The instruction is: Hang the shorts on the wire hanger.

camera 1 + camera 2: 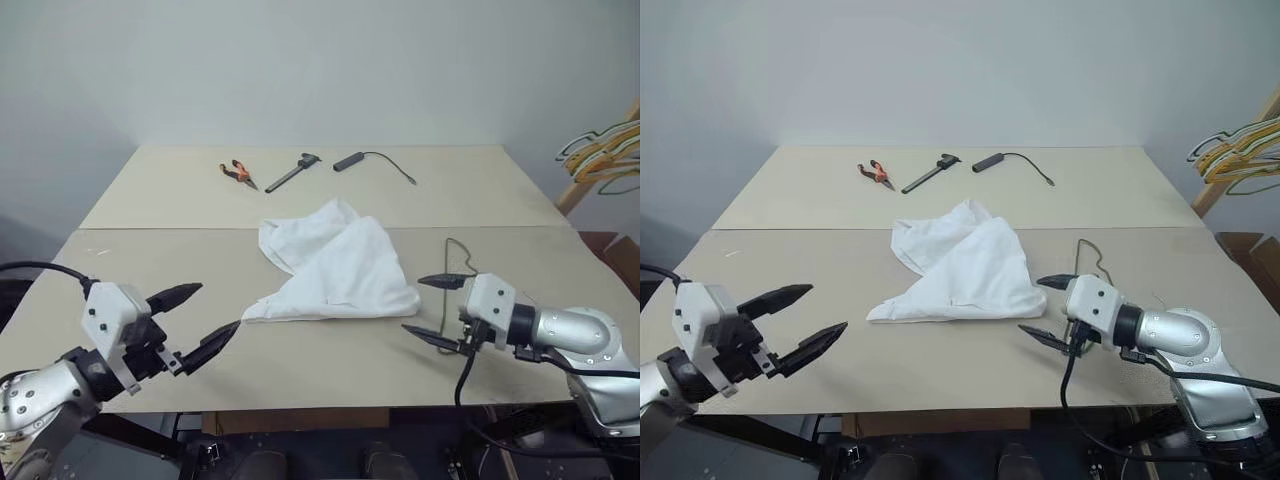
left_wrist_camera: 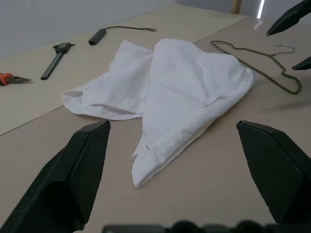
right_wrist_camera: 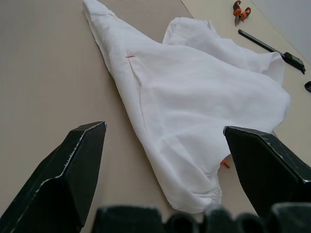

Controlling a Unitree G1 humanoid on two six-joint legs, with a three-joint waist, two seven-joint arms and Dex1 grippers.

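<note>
The white shorts point(image 1: 335, 262) lie crumpled in the middle of the table, one corner trailing toward the front left. Just to their right lies the thin dark wire hanger point(image 2: 252, 58), flat on the tabletop; in the eye views it point(image 1: 452, 246) is partly hidden behind my right gripper. My left gripper point(image 1: 218, 306) hovers open at the front left, pointing at the shorts, nothing between its fingers. My right gripper point(image 1: 412, 304) hovers open at the front right, close to the shorts' near right corner and beside the hanger, also holding nothing.
At the back of the table lie orange-handled pliers point(image 1: 236, 172), a black tool point(image 1: 292, 173) and a black cable with a plug point(image 1: 350, 160). Coloured hangers on a wooden rack point(image 1: 600, 155) stand off the table's right side. A seam point(image 1: 150, 229) joins two tabletops.
</note>
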